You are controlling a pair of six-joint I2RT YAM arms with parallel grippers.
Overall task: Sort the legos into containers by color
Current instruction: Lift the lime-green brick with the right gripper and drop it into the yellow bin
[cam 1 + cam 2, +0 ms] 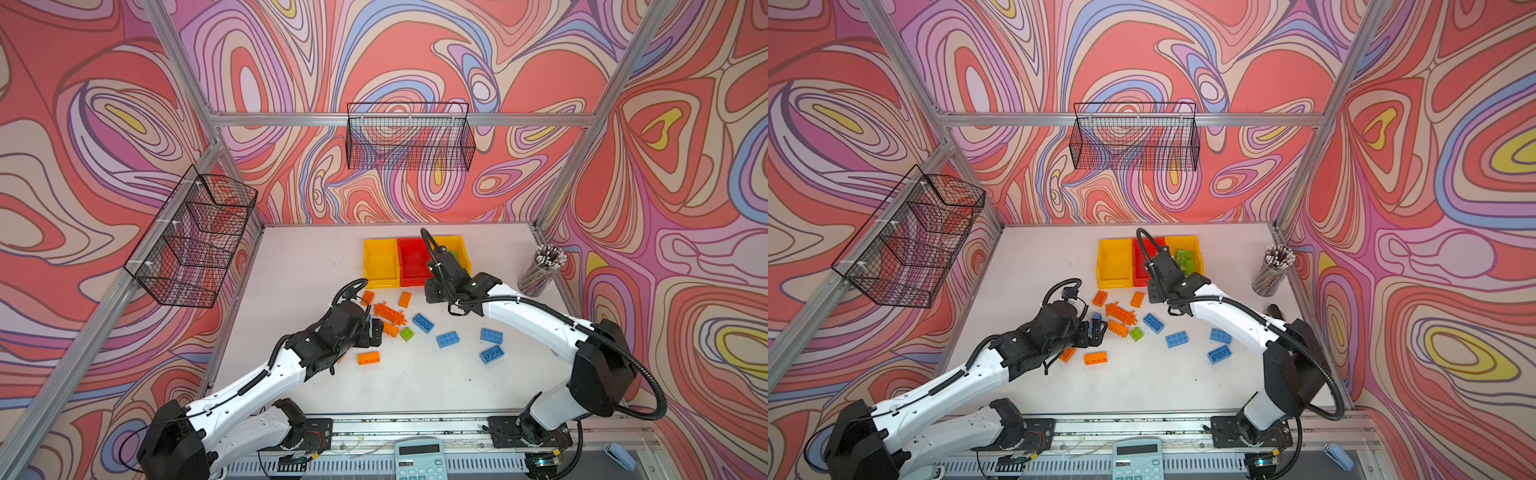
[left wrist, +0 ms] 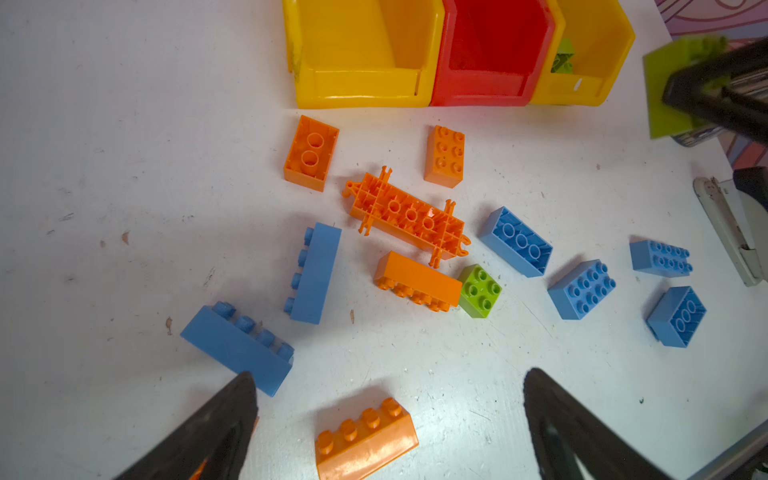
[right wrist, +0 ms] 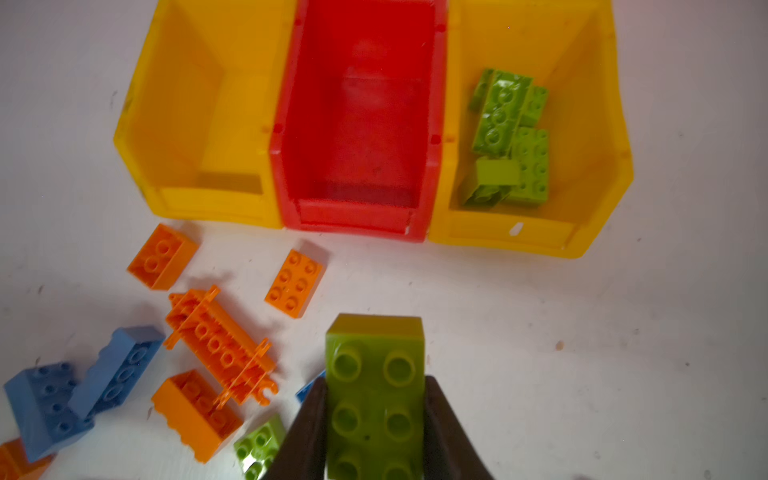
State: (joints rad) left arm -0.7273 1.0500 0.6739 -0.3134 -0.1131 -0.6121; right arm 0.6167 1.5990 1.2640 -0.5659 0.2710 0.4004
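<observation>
Lime lego (image 3: 374, 399) clamped in right end effector (image 3: 376, 381) — nr red bin (image 3: 357, 226).

Walls (image 1: 415, 62): swirled pink, red and lilac pattern, all round
Frame (image 1: 291, 119): aluminium bars, upper centre
Tabletop (image 1: 415, 382): white, scuffed, lower centre

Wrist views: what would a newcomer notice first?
After the swirly pink walls, the right pincer shut on a lime green brick, near the yellow bin holding a pile of green bricks. Then the jagged orange assembly among loose orange and blue bricks on the white table, by the open left pincer.
</observation>
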